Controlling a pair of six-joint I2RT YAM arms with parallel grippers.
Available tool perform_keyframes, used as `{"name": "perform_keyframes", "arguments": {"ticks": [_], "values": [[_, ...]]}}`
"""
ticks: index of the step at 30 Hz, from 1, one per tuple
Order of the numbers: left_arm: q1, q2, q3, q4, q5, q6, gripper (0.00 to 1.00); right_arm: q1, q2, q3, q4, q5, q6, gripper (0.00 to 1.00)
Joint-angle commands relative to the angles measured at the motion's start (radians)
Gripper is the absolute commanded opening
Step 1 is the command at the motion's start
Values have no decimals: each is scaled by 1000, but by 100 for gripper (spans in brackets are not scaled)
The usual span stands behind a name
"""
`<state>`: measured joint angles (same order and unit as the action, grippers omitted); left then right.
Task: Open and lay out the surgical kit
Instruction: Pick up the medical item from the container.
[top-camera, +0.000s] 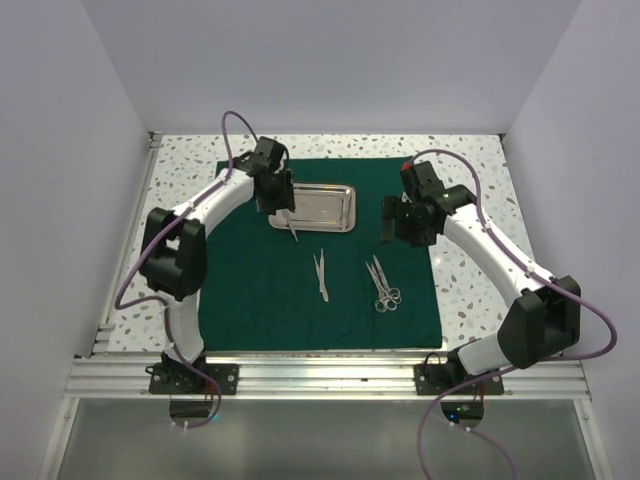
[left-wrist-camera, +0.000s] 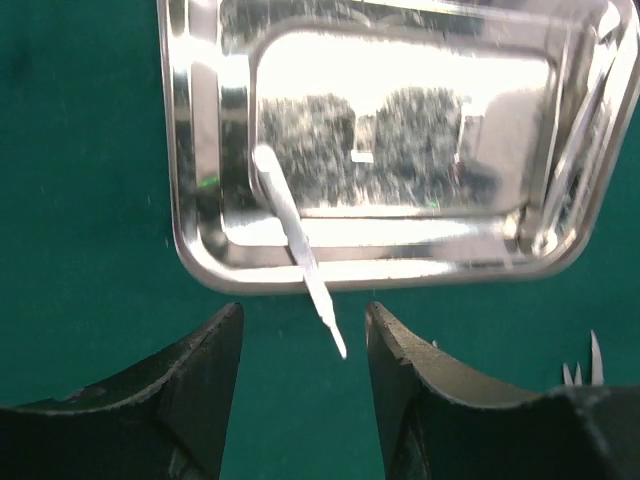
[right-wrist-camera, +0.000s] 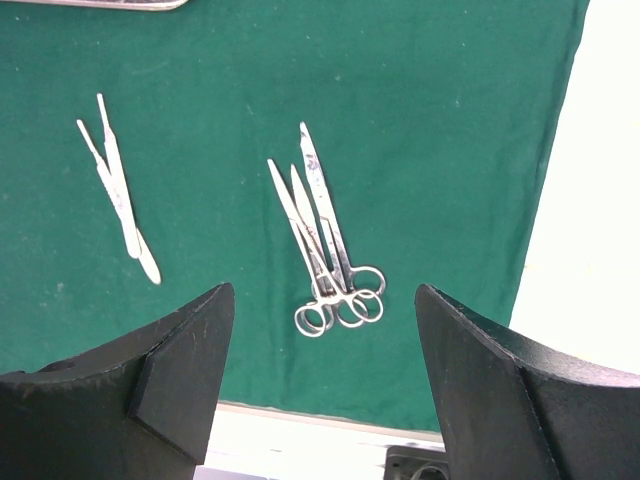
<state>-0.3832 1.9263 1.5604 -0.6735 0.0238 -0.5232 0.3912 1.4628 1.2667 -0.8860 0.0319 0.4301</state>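
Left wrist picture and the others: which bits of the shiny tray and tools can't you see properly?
- Steel tray: in the left wrist view its far rim is cut off by the top edge, and glare hides its floor.
- Pointed tips: in the left wrist view I cannot tell which tool they belong to, because the left gripper hides the rest.
- Scissors pile: in the right wrist view they overlap, so the count is unclear.

Bright, even light; tray (left-wrist-camera: 196, 150) glares, slightly blurred.
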Motion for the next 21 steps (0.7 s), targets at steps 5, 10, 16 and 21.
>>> {"name": "perform_keyframes", "arguments": {"ticks": [5,10,16,21], "values": [[-13,135,211,-60,-130,2,55,-3,-59,-21,-25,29,-4,77],[-25,189,259,-103,-147,8,54,-5,-52,-23,-21,39,-10,77],[-46,217,270,-129,-160,0,54,-5,-32,-18,-13,40,-13,77],[-74,253,291,-150,-183,-3,54,-5,-21,-20,-5,37,-13,77]]}}
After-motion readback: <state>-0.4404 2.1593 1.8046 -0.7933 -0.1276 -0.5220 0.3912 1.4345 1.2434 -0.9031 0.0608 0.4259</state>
